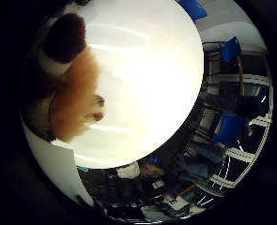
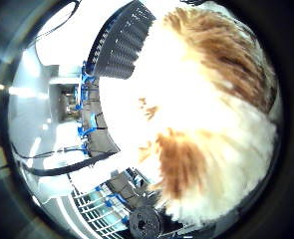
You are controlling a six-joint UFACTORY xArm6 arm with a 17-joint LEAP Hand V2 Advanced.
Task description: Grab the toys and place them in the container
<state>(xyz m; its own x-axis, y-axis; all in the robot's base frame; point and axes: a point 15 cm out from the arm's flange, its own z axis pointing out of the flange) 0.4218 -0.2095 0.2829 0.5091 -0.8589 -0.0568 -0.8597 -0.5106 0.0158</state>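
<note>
A plush toy with white and brown fur (image 2: 211, 110) fills much of the right thumb side palm view, so it is close to the palm. The right little finger side palm view shows a furry toy in dark brown, orange and white (image 1: 68, 80) close to my palm, with a white round table (image 1: 147, 84) beyond it. A black slatted container (image 2: 122, 45) stands just beyond the plush toy in the right thumb side palm view. A black geared part of my hand (image 2: 147, 221) shows at the edge of that view.
Blue chairs (image 1: 230, 127) and desks stand in the room beyond the table. Windows and shelving with blue items (image 2: 85, 105) show in the room past the container.
</note>
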